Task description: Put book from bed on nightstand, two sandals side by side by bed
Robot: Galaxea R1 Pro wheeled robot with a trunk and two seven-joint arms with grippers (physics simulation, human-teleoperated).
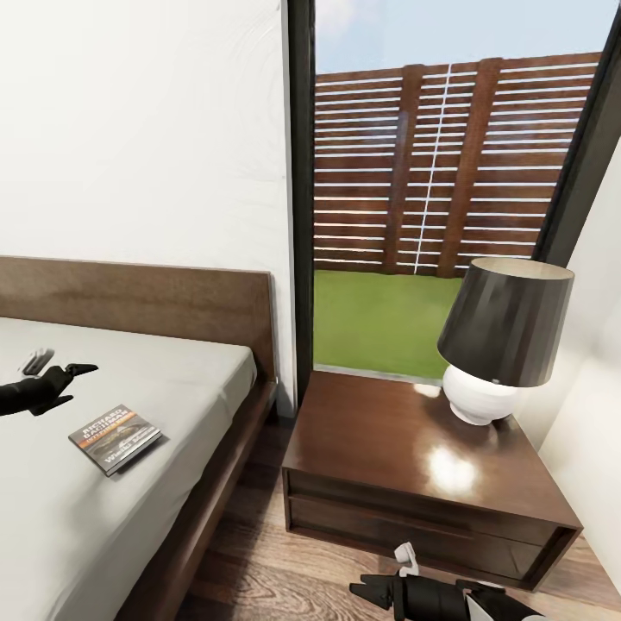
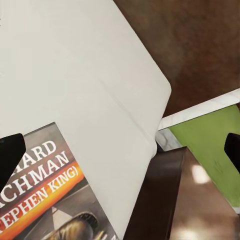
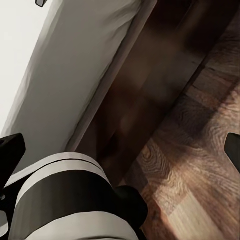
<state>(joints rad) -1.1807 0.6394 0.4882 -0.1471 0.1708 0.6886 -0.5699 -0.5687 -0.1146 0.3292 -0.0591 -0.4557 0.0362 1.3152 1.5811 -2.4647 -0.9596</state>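
Note:
The book [image 1: 116, 436] lies flat on the light-grey mattress of the bed [image 1: 172, 379], near the mattress's right side, dark cover up with an orange title band. My left gripper [image 1: 62, 365] hovers open just left of and above it. The left wrist view has the book [image 2: 50, 195] below the gripper [image 2: 120, 150], whose fingertips [image 2: 10, 155] stand far apart with nothing between them. The nightstand [image 1: 388, 431] stands right of the bed, glossy dark brown. My right gripper [image 1: 384, 571] hangs open low in front of its drawers, over the floor. The sandals are out of view.
A lamp [image 1: 504, 336] with a dark shade and white base takes the nightstand's back right corner. Behind is a tall dark-framed window [image 1: 302, 198] with grass and a fence outside. A narrow strip of wood floor [image 3: 200, 150] runs between the bed frame [image 3: 135, 85] and the nightstand.

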